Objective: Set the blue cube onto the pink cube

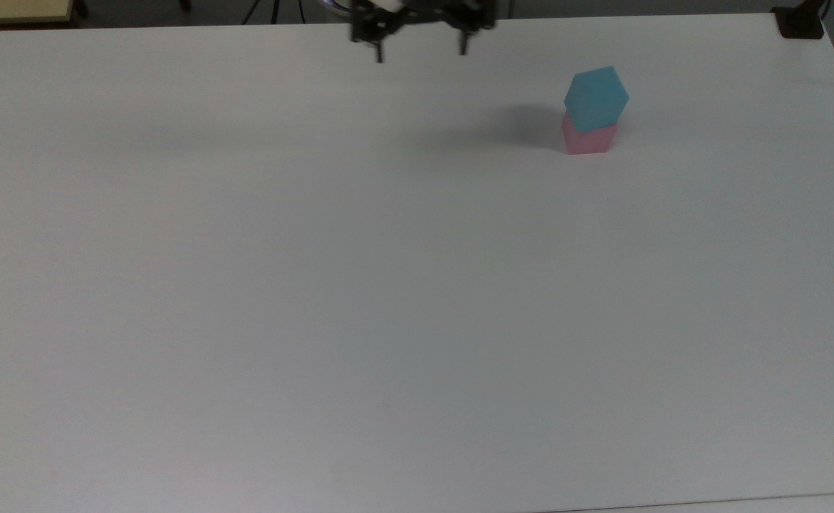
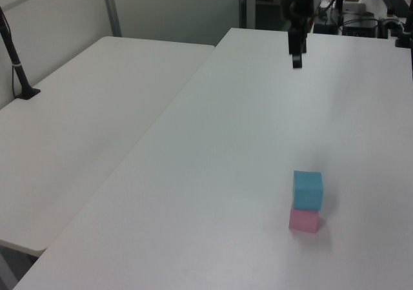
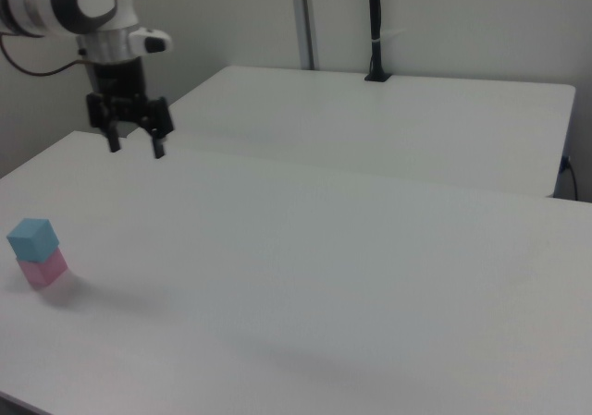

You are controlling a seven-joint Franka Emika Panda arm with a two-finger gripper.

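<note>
blue cube (image 1: pixel 596 97) sits on pink cube (image 1: pixel 587 138); gripper (image 1: pixel 420 44), fingers spread and empty, hangs well apart toward the top view's left.

The light is soft and even. The table (image 1: pixel 388 285) looks bright. A faint gray shadow lies near the top view's upper right.

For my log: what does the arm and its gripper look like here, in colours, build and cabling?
The arm has glossy white rounded shells with dark grey joint sections. A thin black cable loops along its side in the right view. The gripper is black, with two slim straight fingers under a black hand block. I can make out no markings.
</note>
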